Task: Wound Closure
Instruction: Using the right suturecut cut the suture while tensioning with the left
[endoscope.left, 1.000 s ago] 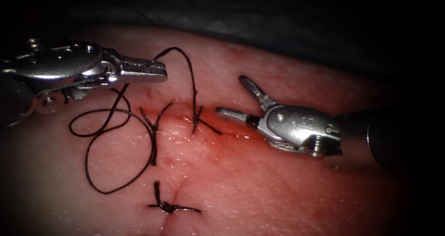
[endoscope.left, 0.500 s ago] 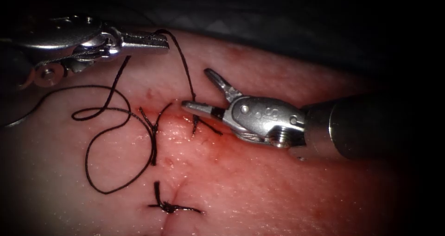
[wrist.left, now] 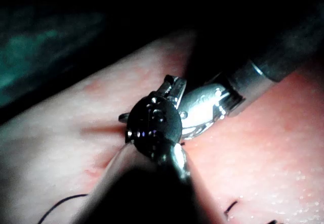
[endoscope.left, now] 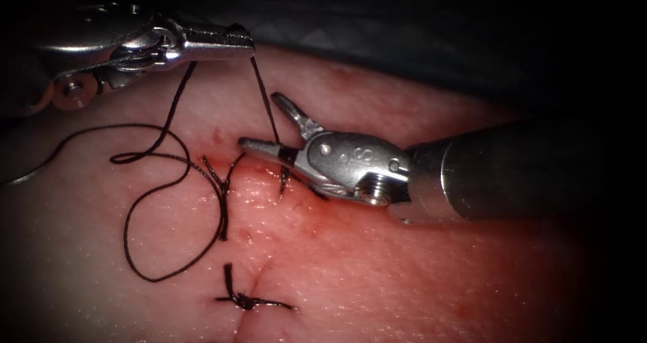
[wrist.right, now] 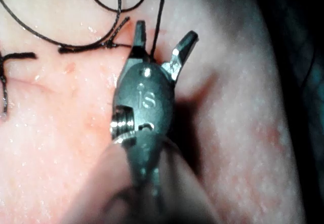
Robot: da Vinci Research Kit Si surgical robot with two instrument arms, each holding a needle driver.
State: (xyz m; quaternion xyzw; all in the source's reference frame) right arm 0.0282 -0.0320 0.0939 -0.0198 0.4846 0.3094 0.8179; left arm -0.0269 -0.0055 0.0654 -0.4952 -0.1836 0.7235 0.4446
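Observation:
My left tool [endoscope.left: 239, 46] hangs above the tissue [endoscope.left: 377, 275] at the upper left, jaws shut on the black thread [endoscope.left: 264, 97]. From there one strand runs tight down to a stitch [endoscope.left: 284, 178] in the red, wet cut. The other strand drops left into a slack loop [endoscope.left: 145, 201]. My right tool [endoscope.left: 259, 120] comes in from the right, its jaws open on either side of the tight strand just above the stitch, holding nothing. In the right wrist view the thread [wrist.right: 161, 11] passes between the open jaws of my right tool [wrist.right: 164, 32].
A tied stitch with short cut ends [endoscope.left: 246, 301] sits lower on the tissue. Another stitch [endoscope.left: 222, 188] with tails lies left of the one being worked. Red fluid [endoscope.left: 323, 215] wets the tissue beside the right tool. Dark cloth [endoscope.left: 377, 26] lies behind.
My right tool has moved left until its open jaws straddle the strand. My left tool has risen, drawing that strand tight.

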